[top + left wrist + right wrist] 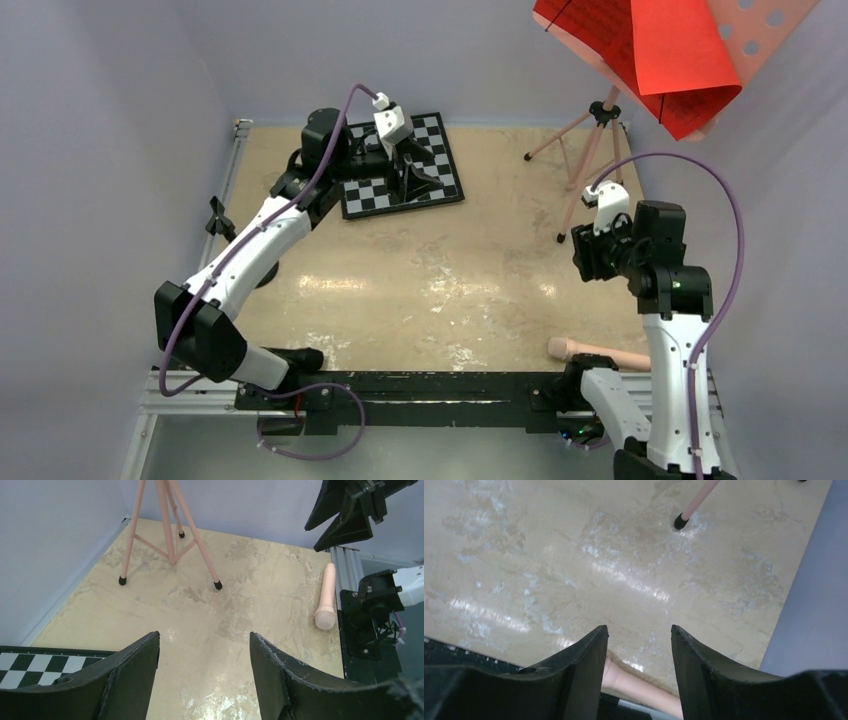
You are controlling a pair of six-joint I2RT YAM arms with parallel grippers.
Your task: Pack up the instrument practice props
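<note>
Both arms' jaws stand apart, holding nothing. The right gripper point(639, 630) hangs beside a foot of the music stand point(765, 32). The peach tube point(327, 595) lies on the counter point(450, 270), well apart from the stand, toward the near edge (partly hidden). I'd lower squarely over its middle, closing across its width.

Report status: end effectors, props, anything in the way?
Left end effector open, empty, over chessboard. Right end effector open, empty, over table. Music stand upright, red sheets on it; tube lying at near right edge. Nothing blocking tube.
</note>
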